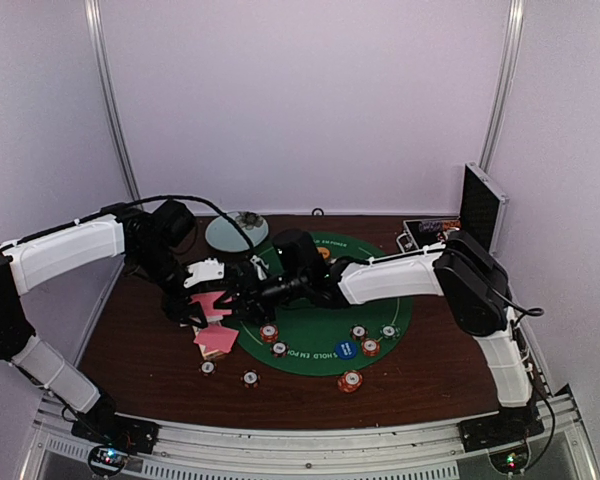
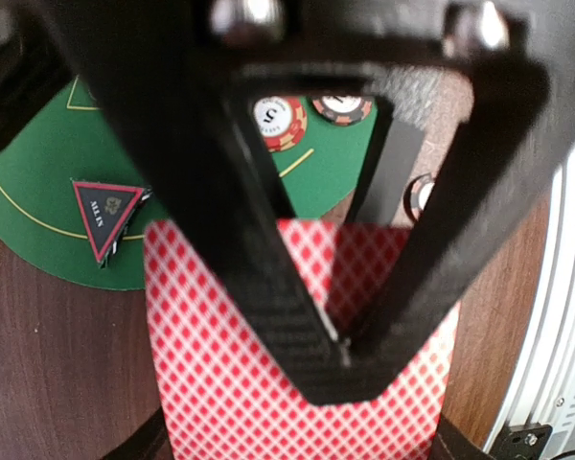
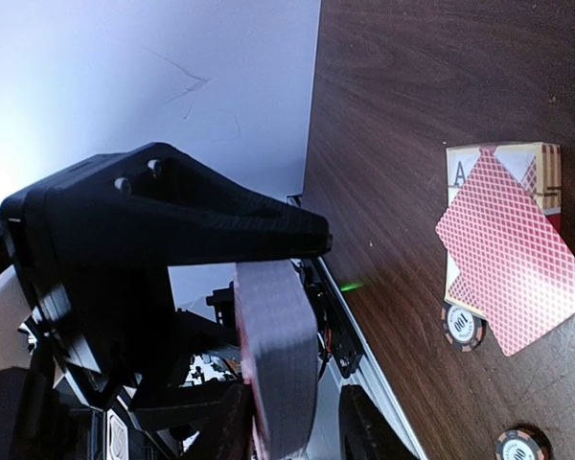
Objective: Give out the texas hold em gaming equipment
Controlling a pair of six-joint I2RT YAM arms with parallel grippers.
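Observation:
My left gripper (image 2: 343, 350) is shut on pink-backed playing cards (image 2: 220, 383), held just above the table's left side (image 1: 210, 303). My right gripper (image 1: 242, 290) reaches across the mat and meets those cards. In the right wrist view the deck's pale edge shows between the fingers, and how far the jaws are apart stays unclear. More pink-backed cards (image 1: 218, 340) lie on the wood (image 3: 513, 254). Striped chips (image 1: 269, 333) (image 2: 280, 120), a blue button (image 1: 345, 349) and an orange button (image 1: 323, 253) rest on the green mat (image 1: 310, 335). The red-black triangle marker (image 2: 105, 213) lies at the mat's edge.
A pale round plate (image 1: 230, 232) sits at the back beside the mat. The metal case (image 1: 480, 205) stands open at the back right. Loose chips (image 1: 208, 367) (image 1: 250, 378) (image 1: 350, 381) lie near the front, and two chips (image 3: 463, 328) (image 3: 519, 446) sit by the lying cards.

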